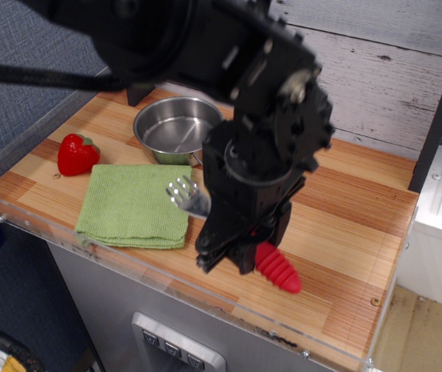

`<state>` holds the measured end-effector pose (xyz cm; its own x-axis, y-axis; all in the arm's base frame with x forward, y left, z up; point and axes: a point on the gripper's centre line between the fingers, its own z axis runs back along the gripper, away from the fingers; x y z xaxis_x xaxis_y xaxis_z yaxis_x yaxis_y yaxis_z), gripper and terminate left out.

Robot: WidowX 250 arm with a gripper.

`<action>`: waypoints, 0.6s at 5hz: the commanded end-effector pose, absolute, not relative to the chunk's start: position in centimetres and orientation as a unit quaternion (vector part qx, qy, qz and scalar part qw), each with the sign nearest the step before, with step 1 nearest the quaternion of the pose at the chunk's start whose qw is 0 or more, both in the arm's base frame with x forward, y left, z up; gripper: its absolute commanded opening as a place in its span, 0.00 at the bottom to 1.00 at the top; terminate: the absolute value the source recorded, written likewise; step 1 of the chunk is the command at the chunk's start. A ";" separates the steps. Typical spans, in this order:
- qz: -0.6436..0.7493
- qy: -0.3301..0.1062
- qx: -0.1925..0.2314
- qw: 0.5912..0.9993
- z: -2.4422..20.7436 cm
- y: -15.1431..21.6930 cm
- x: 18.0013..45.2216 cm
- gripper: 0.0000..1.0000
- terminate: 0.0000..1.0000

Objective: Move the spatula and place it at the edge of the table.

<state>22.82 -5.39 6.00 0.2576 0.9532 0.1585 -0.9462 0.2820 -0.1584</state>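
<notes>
A: What do we see on the table [345, 225]?
B: We see a green cloth [136, 204] lying flat near its front rim.
A: And around the cloth?
B: We find a red strawberry [76, 153] just left of it, a steel pan [174, 129] just behind it

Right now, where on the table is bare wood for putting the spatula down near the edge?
Bare wood runs along the front rim of the table, right of the green cloth, under and beside the claw holding the spatula. The left side is crowded: cloth, strawberry, pan.
</notes>
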 end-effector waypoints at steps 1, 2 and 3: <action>0.605 -0.114 -0.022 0.788 3.8 -5.3 23.7 0.00 0.00; 0.619 -0.107 -0.021 0.778 2.9 -5.7 24.1 0.00 0.00; 0.628 -0.101 -0.022 0.771 2.2 -6.6 24.5 0.00 0.00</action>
